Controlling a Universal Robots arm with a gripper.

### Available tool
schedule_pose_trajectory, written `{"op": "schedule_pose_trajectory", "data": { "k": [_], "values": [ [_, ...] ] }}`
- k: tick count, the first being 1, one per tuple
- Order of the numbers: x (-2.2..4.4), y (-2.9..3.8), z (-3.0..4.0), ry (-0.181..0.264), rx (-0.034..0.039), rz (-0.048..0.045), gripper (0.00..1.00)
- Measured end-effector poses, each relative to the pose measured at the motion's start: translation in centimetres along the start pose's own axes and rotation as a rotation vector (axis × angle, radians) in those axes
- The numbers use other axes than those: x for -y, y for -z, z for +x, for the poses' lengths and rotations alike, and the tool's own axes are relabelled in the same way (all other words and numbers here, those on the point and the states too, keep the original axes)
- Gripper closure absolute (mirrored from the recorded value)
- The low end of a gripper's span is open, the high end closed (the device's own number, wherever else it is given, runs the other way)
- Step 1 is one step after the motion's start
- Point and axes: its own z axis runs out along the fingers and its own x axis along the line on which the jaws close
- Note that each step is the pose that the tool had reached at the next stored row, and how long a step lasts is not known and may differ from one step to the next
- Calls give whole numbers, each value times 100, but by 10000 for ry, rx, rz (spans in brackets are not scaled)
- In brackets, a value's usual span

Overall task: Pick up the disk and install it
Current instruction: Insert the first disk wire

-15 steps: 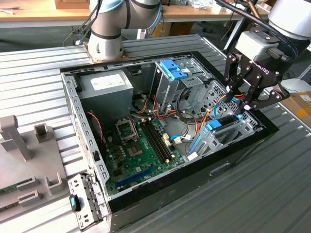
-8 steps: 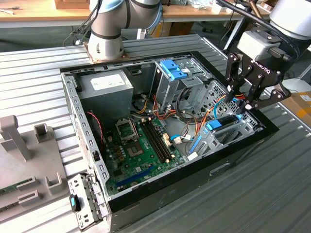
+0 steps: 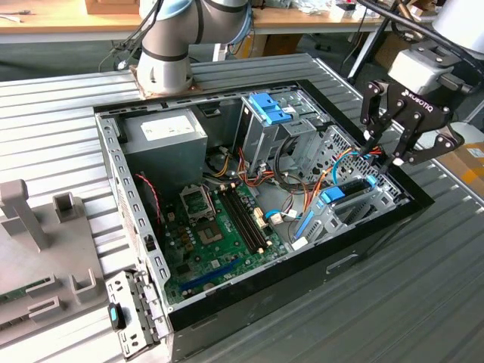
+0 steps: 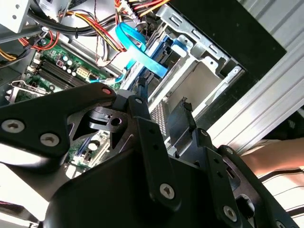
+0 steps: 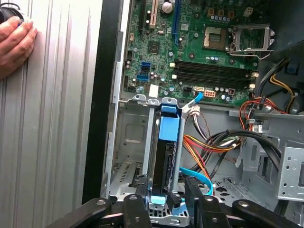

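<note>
Jaws apart; gripper (image 3: 384, 154) just above flat, blue-framed disk (image 5: 166, 142), standing edgewise, snug between sheet-metal bay (image 5: 126, 137) walls.

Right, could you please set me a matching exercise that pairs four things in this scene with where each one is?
Things:
1. disk
2. end effector
3. motherboard
4. person's hand

Places:
A. flat on the floor of the computer case
B. just above the drive cage, open
C. on the ribbed table, outside the case
D. standing on edge in the drive cage

Pairs: 1-D, 2-B, 3-A, 4-C.
</note>
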Motion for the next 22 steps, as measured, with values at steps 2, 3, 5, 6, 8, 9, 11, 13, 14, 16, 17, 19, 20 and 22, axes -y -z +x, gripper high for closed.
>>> {"op": "schedule_pose_trajectory", "data": {
  "k": [2, 3, 5, 6, 8, 9, 11, 13, 14, 16, 17, 19, 20, 22],
  "values": [
    [22, -1, -3, 215, -13, -4, 56],
    [22, -1, -3, 216, -14, -4, 56],
    [22, -1, -3, 216, -15, -4, 56],
    [34, 0, -4, 257, -17, -4, 56],
    [56, -1, -3, 422, -14, -1, 56],
    [69, -2, -4, 550, -11, 2, 56],
    [83, 1, -36, 1526, 4, 16, 56],
    [139, 0, -40, 1775, 8, 21, 56],
    [148, 0, -42, 1830, 8, 22, 56],
    [154, 0, -43, 2092, 11, 27, 56],
    [156, 0, -43, 2235, 13, 30, 56],
    [176, -1, -40, 2905, 23, 43, 56],
    [187, -1, -39, 3017, 25, 46, 56],
    [200, -1, -38, 3231, 29, 50, 56]
  ]
}}
